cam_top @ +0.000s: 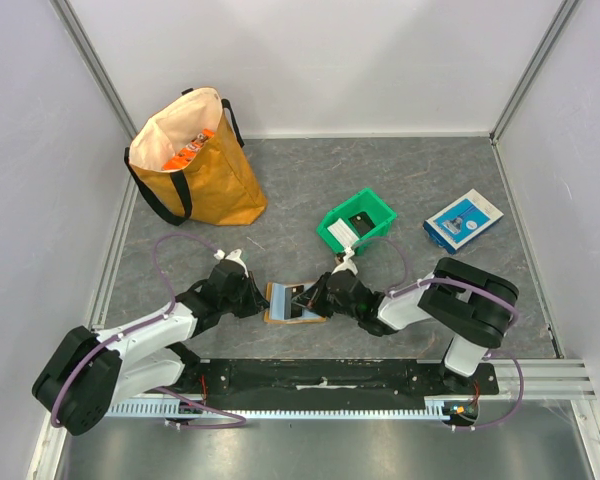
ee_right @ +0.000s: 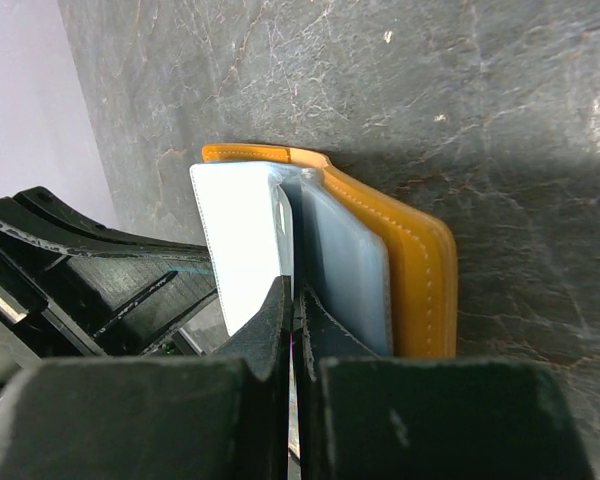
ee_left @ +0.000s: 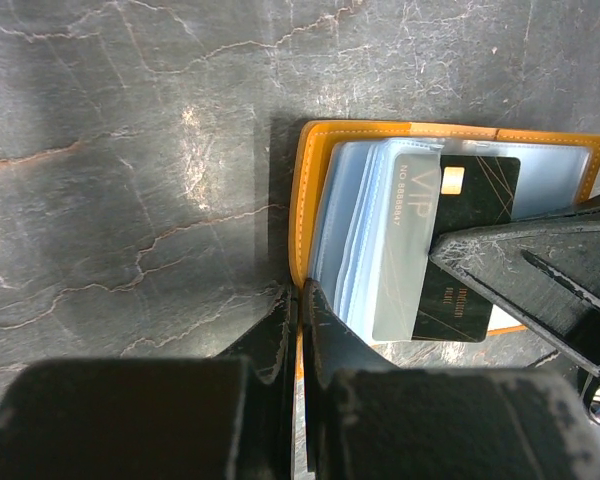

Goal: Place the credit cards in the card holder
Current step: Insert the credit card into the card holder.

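clenching left gripper (ee_left: 298, 300) on left edge of holder (ee_left: 302, 200), pinning it open; clamping right gripper (ee_right: 292, 295) on black card (ee_left: 480, 200), seemingly sliding it into a sleeve (ee_left: 355, 230).

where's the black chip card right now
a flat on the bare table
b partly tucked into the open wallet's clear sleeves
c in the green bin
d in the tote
b: the card lies over the open wallet, one edge under a clear sleeve and the rest sticking out.
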### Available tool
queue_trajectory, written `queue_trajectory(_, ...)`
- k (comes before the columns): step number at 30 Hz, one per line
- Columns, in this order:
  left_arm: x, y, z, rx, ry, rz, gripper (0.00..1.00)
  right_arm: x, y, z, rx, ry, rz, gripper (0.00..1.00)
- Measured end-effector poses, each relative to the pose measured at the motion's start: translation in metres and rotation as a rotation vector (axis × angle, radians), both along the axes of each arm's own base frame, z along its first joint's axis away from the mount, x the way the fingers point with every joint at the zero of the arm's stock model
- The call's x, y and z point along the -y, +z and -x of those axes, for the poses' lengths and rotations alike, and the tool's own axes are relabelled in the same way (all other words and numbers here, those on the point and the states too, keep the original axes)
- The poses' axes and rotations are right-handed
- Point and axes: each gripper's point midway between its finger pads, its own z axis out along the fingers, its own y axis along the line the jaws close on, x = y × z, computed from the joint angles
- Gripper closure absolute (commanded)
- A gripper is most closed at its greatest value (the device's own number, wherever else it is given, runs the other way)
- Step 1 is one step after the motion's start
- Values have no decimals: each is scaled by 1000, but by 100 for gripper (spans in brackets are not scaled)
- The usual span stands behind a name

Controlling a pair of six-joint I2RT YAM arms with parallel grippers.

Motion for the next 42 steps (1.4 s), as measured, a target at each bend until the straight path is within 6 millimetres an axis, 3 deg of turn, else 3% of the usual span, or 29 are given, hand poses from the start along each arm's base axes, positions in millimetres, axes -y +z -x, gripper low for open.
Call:
queue_trajectory(4,0,0,0,0,1,-1,98,-6,-3,0,-7,12,7,96)
queue_trajectory(7,-1,0,0,1,4,-4,98,-15,-1,-2,-2,37,13,84)
queue_trajectory(11,-2,0,-1,4,8,-6,98,-10,-3,-2,9,48,75,60)
queue_trajectory(15,-2,0,-1,6,10,-7,98,-7,5,-1,52,73,166,46)
queue_trajectory(22,-1,1,-1,7,7,-6,98,7,7,4,81,100,272,48)
queue_trajectory(27,-1,0,-1,7,7,-6,98,7,6,4,92,131,313,57)
queue_trajectory(42,-1,1,-2,4,8,-9,98,-13,8,8,123,240,320,80)
